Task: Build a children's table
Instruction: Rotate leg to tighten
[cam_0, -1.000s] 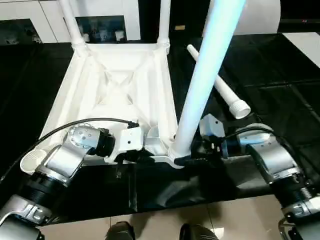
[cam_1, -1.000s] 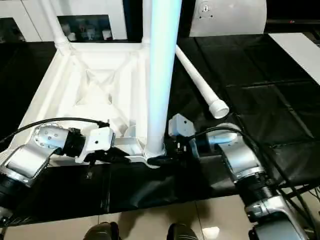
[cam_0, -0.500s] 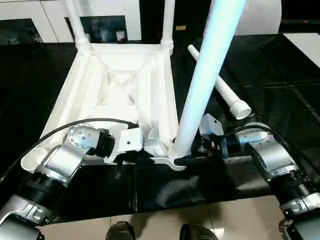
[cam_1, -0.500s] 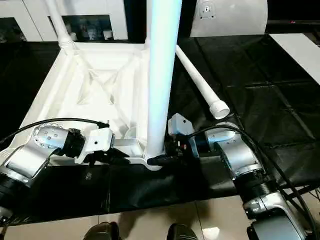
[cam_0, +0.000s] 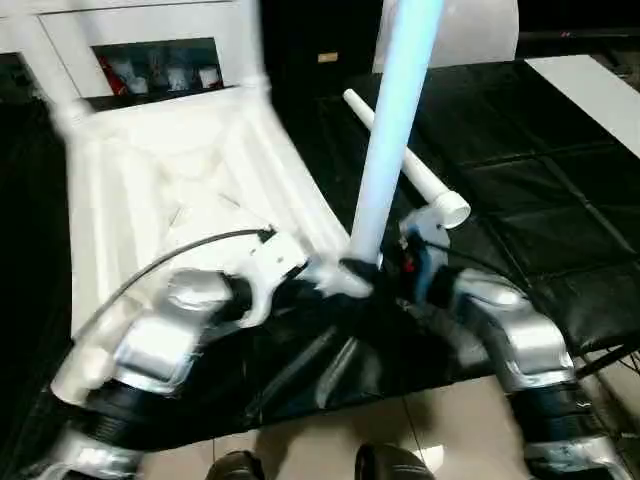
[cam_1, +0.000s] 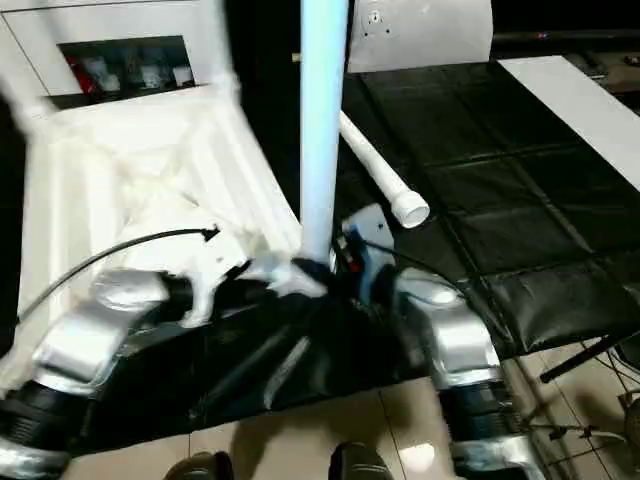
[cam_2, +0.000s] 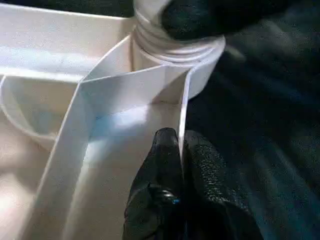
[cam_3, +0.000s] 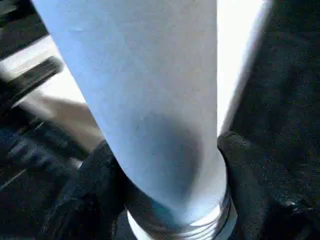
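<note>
Black matting (cam_0: 520, 150) covers the workbench, white cabinet (cam_0: 150, 45) behind. The table top (cam_0: 170, 190) lies upside down, motion-blurred, far legs cut off by the frame edge. Left gripper (cam_2: 181, 150) is pinched tight on the thin rim wall beside the near corner socket (cam_2: 200, 65). Right gripper (cam_3: 170, 165) clamps the upright leg (cam_0: 395, 120) at its base; leg's top out of frame. A loose leg (cam_0: 410, 170) lies on the matting.

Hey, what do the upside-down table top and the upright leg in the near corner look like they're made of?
Table top: apparently moulded white plastic, judging by thin ribs and walls with a smooth, slightly glossy surface. Upright leg: probably the same white plastic, a smooth round tube with moulded rings at its base; its bluish look may be lighting.
</note>
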